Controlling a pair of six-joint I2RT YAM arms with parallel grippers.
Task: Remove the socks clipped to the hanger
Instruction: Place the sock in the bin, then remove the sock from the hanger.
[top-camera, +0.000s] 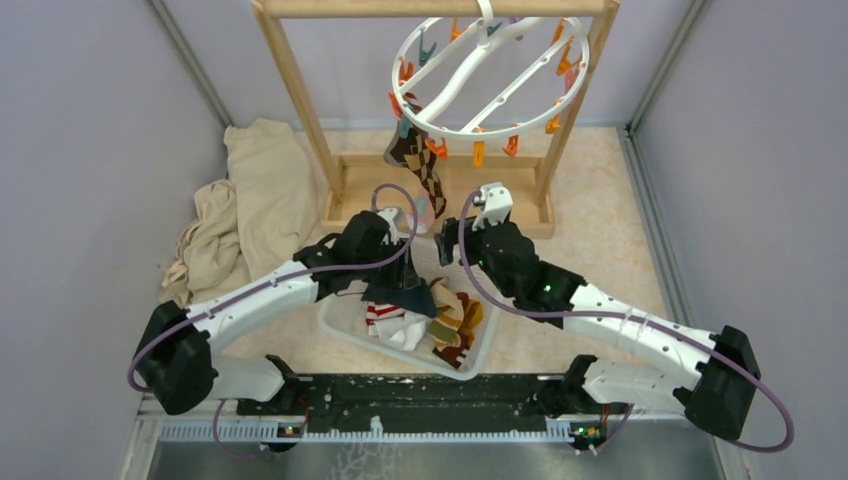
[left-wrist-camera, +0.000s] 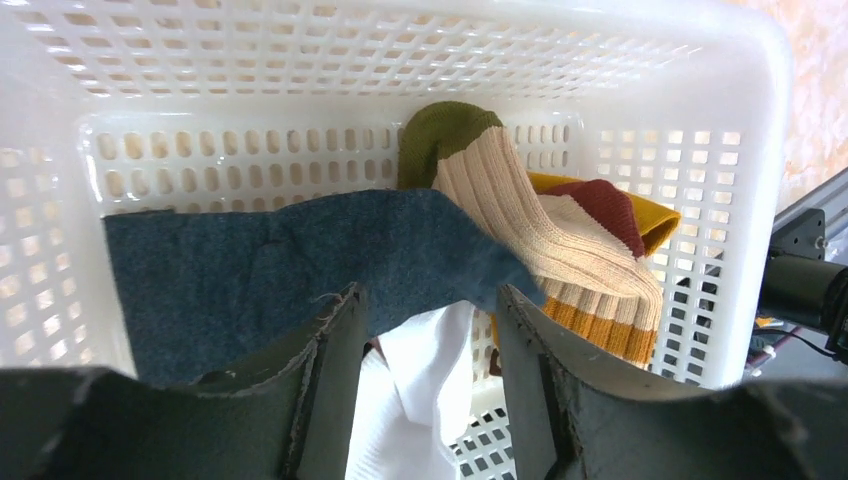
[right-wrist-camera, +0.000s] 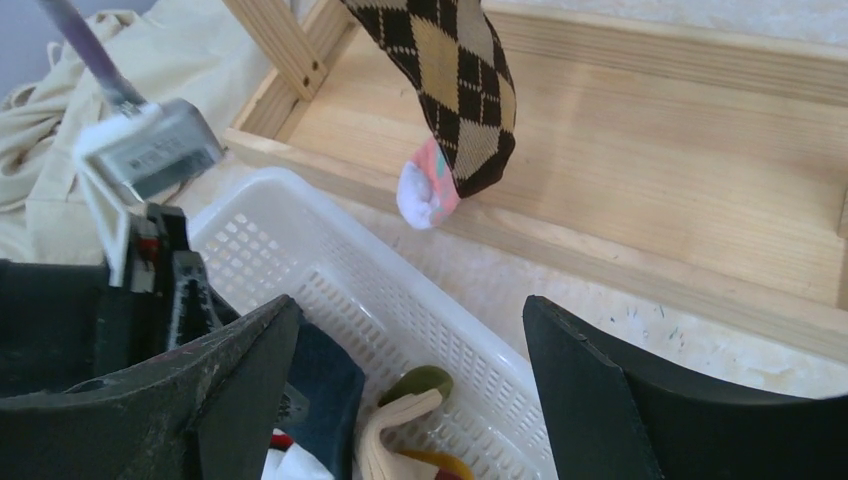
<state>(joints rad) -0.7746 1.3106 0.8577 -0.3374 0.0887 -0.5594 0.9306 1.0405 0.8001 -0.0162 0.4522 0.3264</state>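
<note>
The white ring hanger (top-camera: 460, 132) hangs from the wooden frame with orange and teal clips. A brown argyle sock (top-camera: 415, 165) (right-wrist-camera: 450, 70) is clipped at its left, and a pink-white sock (right-wrist-camera: 425, 190) shows behind its toe. My left gripper (top-camera: 405, 268) (left-wrist-camera: 430, 300) is low in the white basket (top-camera: 345, 335) with its jaws open. A navy sock (left-wrist-camera: 250, 260) (top-camera: 400, 295) lies loose across the fingertips. My right gripper (top-camera: 450, 240) (right-wrist-camera: 410, 310) is open and empty above the basket's far rim, below the hanging socks.
The basket (left-wrist-camera: 300, 160) (right-wrist-camera: 330, 240) holds a ribbed beige sock with a green toe (left-wrist-camera: 530, 220), a white sock (left-wrist-camera: 420, 380), and red-white striped (top-camera: 385, 315) and mustard (top-camera: 465, 315) ones. The wooden frame (top-camera: 300, 90) stands behind. A beige cloth (top-camera: 250, 200) lies at left.
</note>
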